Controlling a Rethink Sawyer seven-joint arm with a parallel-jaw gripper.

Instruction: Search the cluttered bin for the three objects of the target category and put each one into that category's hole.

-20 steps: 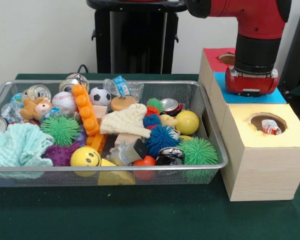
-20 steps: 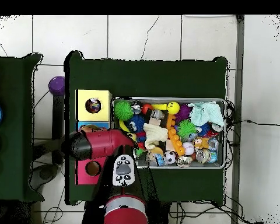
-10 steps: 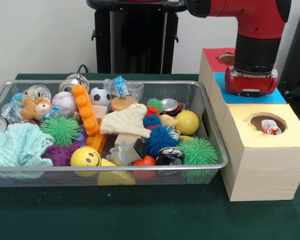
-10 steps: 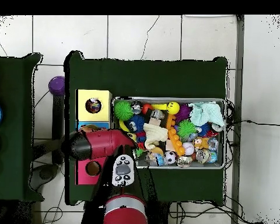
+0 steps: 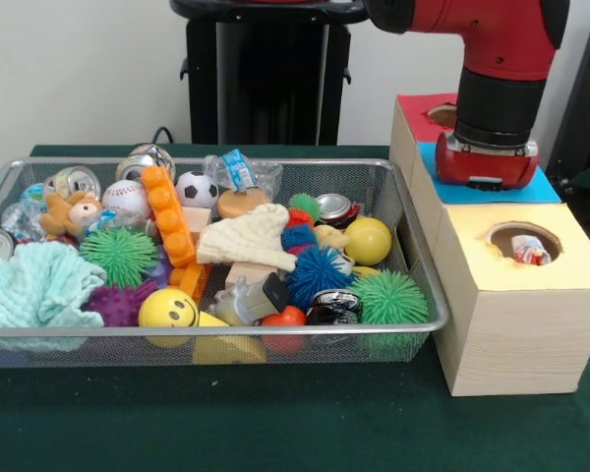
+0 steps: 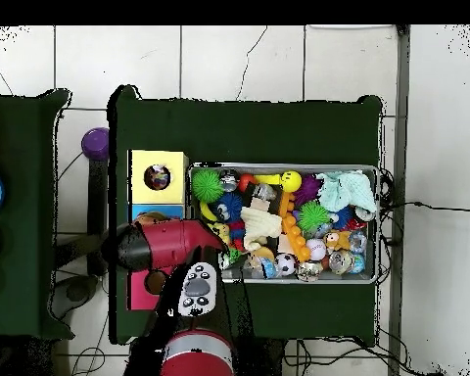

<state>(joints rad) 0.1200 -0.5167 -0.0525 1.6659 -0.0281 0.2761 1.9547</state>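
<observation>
1. Peeking from the hole (image 5: 524, 241) in the yellow-topped box (image 5: 560, 277) was a small whitish fabric piece (image 5: 531, 254) with red and blue blotches, at the bench's (image 5: 275, 423) corner beside the cluttered bin (image 5: 216, 329).
2. The front view showed that piece; overhead it was visible in the hole (image 6: 157, 177) too.
3. The gripper (image 5: 486, 173) hung over the blue-topped box (image 5: 546, 191); whether its fingers were spread, I cannot tell.

In the front view the bin (image 5: 413, 258) is sitting on the surface (image 5: 275, 423), with three boxes lining up just to its right — the nearest one (image 5: 516, 324) is holding a fabric piece (image 5: 529, 254) inside its hole (image 5: 524, 241). The arm's end (image 5: 487, 162) is hanging above the middle box (image 5: 541, 189).
</observation>
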